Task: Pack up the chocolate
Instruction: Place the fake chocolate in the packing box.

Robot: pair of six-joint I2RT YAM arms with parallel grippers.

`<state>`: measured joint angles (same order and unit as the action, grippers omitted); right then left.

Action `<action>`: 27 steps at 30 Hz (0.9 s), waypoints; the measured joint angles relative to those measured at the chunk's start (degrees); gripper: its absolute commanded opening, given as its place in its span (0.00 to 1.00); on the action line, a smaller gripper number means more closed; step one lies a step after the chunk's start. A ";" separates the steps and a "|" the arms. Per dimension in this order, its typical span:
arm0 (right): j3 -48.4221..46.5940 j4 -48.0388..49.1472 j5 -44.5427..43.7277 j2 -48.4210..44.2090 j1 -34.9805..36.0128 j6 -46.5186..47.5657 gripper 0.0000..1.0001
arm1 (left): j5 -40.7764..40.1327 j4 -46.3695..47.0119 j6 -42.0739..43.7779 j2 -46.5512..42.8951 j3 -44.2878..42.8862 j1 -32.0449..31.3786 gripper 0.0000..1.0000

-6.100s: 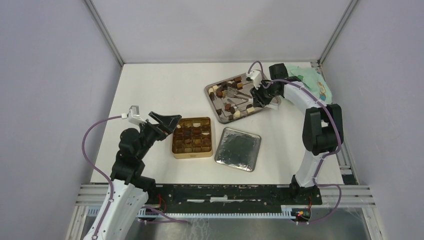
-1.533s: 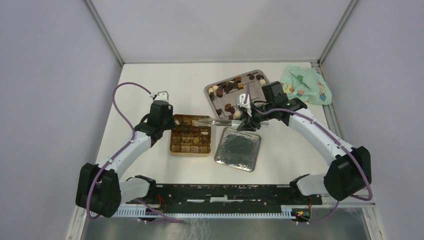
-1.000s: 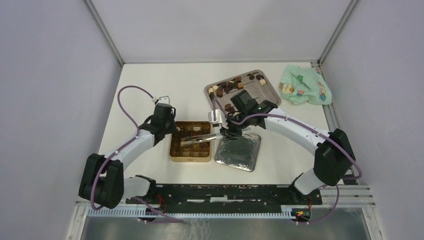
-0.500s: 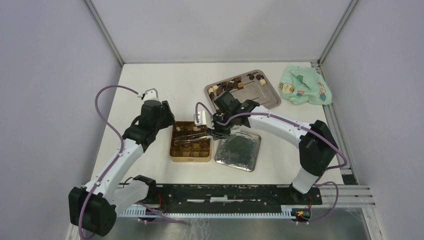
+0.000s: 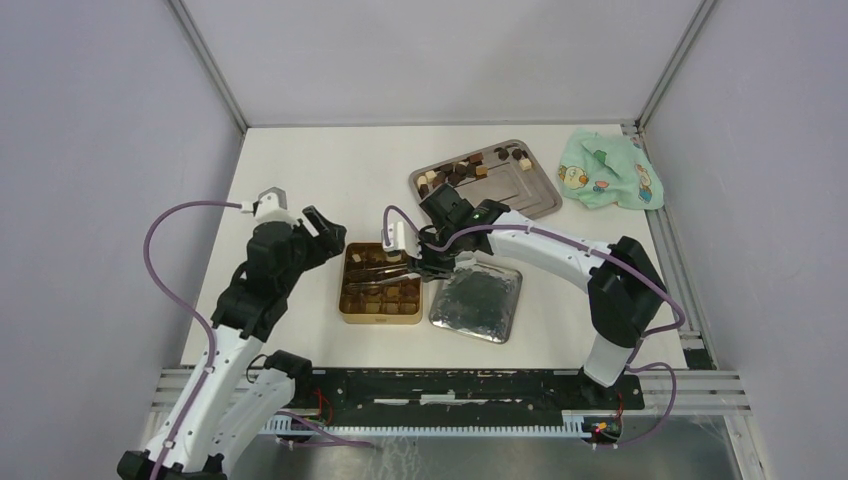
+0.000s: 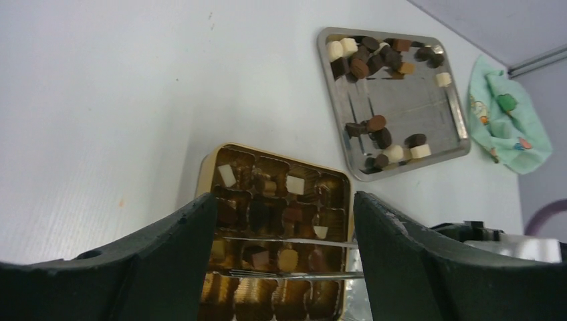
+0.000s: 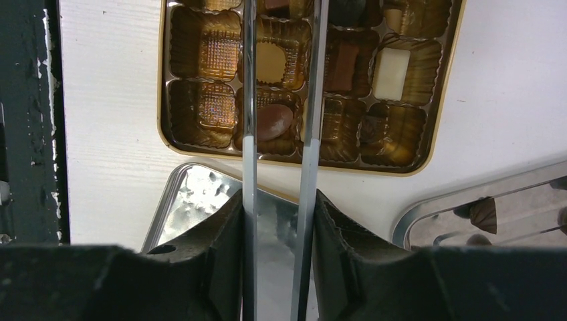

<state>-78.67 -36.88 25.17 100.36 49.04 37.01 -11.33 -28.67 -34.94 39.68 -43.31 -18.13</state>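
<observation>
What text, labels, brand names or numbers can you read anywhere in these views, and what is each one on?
No text is readable in any view.
Gold tin: there may be a small mark on its near wall in the top view, too small to read.
Cloth: cartoon prints only, no legible letters.
Tongs: bare metal, no marking visible.

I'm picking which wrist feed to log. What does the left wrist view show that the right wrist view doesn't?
Only left wrist: the open left gripper, the green cloth, the whole steel tray of loose chocolate. Only right wrist: the right gripper shut on the tongs, the silver lid below. Both: the gold tin, partly filled, with the tongs' arms over it.
</observation>
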 measured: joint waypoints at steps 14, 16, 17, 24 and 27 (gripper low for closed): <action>2.78 -0.61 5.86 -5.77 -1.60 0.98 0.41 | 6.32 2.38 -8.22 -11.17 1.92 0.00 1.00; 5.27 -0.66 8.37 -9.33 -3.50 1.88 0.41 | 7.19 3.61 -9.09 -12.39 1.92 0.00 1.00; 6.16 -0.79 9.22 -10.73 -4.68 2.12 0.41 | 7.48 4.31 -9.35 -12.94 1.95 -0.02 1.00; 12.72 1.07 15.28 -17.20 -19.74 2.43 0.41 | 10.91 9.75 -11.72 -14.25 2.97 -0.02 1.00; 15.41 2.80 15.72 -18.36 -26.47 1.18 0.41 | 12.15 10.64 -11.98 -12.74 3.37 -0.02 0.99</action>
<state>-63.26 -34.09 40.88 82.00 22.57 38.20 0.82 -18.02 -46.92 26.94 -39.94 -18.15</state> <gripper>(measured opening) 0.410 0.993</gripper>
